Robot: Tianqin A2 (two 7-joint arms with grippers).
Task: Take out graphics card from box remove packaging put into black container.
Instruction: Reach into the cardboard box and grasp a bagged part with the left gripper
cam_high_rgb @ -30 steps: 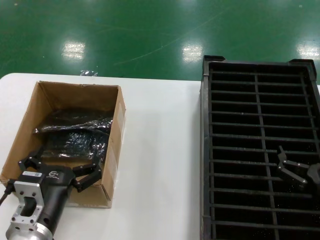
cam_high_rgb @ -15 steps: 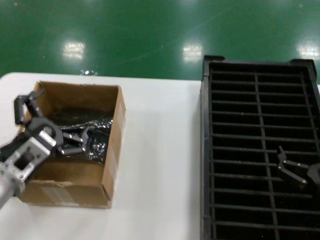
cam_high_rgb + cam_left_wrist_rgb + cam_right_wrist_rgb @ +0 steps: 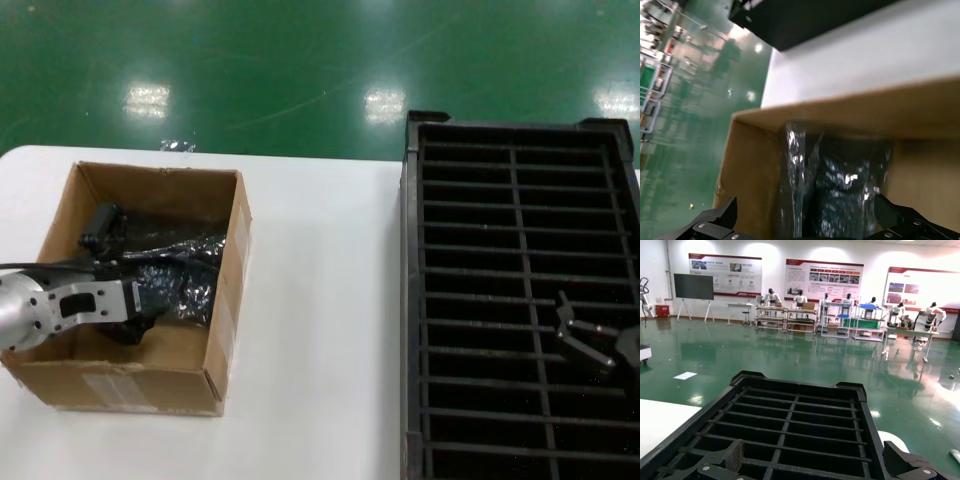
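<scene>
Reaching into the box [image 3: 215, 330], your left gripper [image 3: 125, 270] hangs with fingers spread over the bagged card [image 3: 840, 190] — nothing pinched yet. Closing on loose film alone may let the bag slip or tear. Farther off, your right gripper [image 3: 585, 345] waits, fingers spread, above the container [image 3: 410, 300].

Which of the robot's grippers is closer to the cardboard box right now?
The left. The left gripper is reaching down inside the box, fingers open over the shiny dark bags. The right gripper hangs far across the table, above the black container.
</scene>
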